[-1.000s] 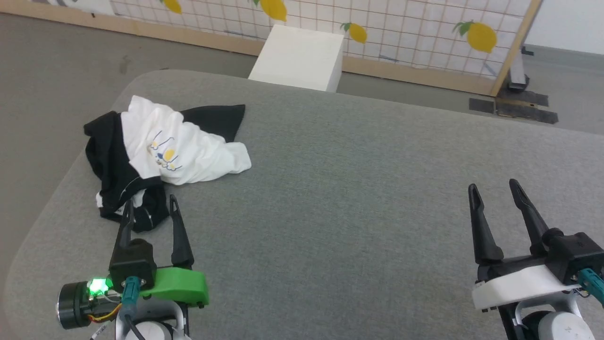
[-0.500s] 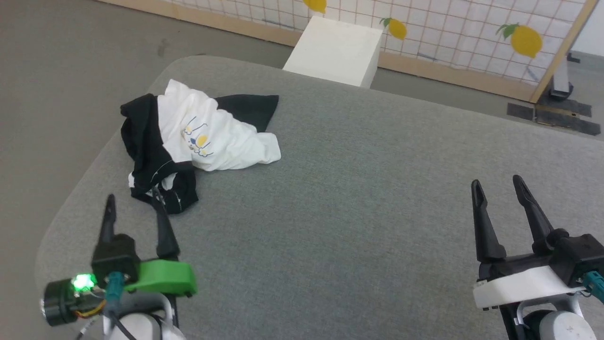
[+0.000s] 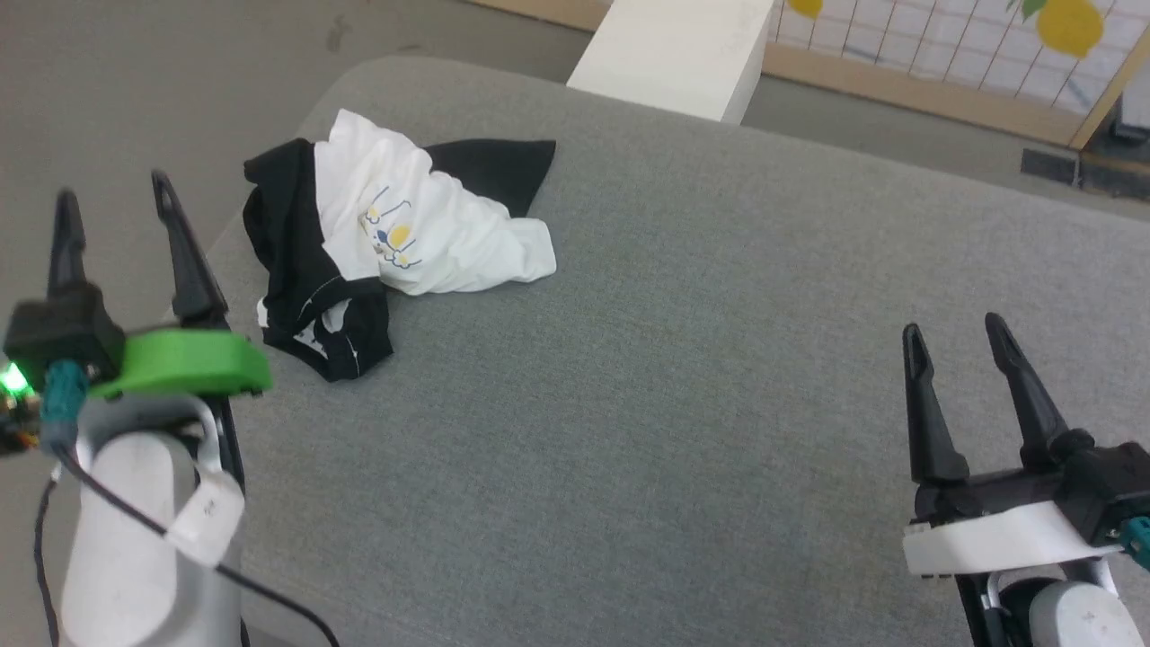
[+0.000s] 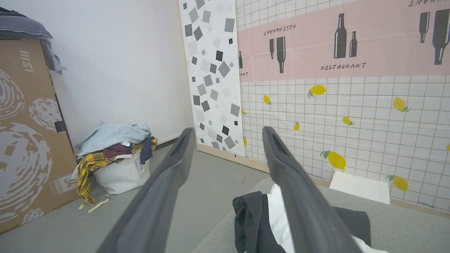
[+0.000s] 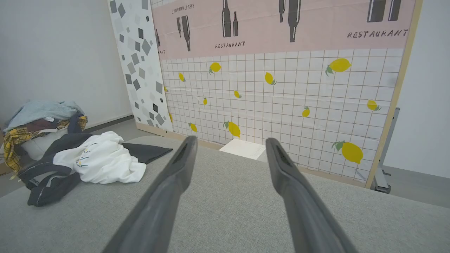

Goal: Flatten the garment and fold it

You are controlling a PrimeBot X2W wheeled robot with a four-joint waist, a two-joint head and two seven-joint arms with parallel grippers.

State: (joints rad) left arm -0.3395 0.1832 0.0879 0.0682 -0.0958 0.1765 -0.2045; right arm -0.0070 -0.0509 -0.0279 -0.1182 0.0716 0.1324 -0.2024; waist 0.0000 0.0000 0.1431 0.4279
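- A grey fabric-covered bench [image 3: 647, 404] with rounded corners is seen standing on a grey floor [image 3: 135, 81].
- A white block [image 3: 674, 49] is set on the floor just beyond the bench's far edge. Behind it a screen [image 5: 281, 95] printed with tiles, lemons and bottles is stood upright.
- A white bag heaped with clothes [image 4: 116, 154] and a large cardboard box [image 4: 24, 133] are seen on the floor by the white wall [image 4: 123, 52].
- The garment [image 3: 467, 247] is left crumpled near the far left corner of the bench. Its white body is turned up with the small print [image 3: 393, 238] showing, and black parts are bunched along its left and near sides.
- The left pincer [image 3: 113, 190] is held wide open and empty above the bench's left edge, just beside the garment without touching it.
- The right pincer [image 3: 954, 327] is likewise spread wide with nothing gripped. It is held over bare bench at the right, well apart from the garment.
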